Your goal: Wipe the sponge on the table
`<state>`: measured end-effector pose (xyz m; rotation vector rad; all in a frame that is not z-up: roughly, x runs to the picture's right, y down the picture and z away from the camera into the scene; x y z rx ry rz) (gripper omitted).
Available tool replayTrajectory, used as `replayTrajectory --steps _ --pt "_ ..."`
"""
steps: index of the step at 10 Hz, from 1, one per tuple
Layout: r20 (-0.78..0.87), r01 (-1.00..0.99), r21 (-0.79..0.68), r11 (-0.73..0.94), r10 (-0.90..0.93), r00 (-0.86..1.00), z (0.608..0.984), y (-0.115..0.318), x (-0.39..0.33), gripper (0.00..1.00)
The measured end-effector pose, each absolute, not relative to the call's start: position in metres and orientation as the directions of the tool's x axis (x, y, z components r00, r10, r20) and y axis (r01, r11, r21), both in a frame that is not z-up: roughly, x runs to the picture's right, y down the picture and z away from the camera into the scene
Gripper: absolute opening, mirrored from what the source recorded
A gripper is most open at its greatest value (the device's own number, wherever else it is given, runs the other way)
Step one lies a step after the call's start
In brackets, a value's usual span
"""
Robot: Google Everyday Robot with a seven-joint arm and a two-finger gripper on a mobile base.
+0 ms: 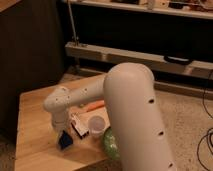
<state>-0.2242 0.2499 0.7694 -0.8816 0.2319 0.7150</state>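
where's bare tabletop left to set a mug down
The table's left half is bare, from its left edge across to the gripper, which sits atop the sponge. Right of that it is crowded: the black-and-red object, cup, orange item and green item cluster beside the arm.

The hand is atop the sponge, whether gripping it can't be told; the table [35, 131] bears a cup [96, 125], an orange object [95, 105]

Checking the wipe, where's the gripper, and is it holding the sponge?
The gripper sits atop the sponge; whether it grips it cannot be told.
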Motion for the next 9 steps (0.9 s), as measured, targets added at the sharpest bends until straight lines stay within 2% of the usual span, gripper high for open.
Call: replayTrajectory --steps 5,9 --pt "-0.441 -0.592 -0.684 0.426 0.405 0.801 0.735 0.313 -0.245 0.23" --pt "-0.320 -0.430 -0.781 0.453 0.301 0.898 0.718 0.343 -0.326 0.23"
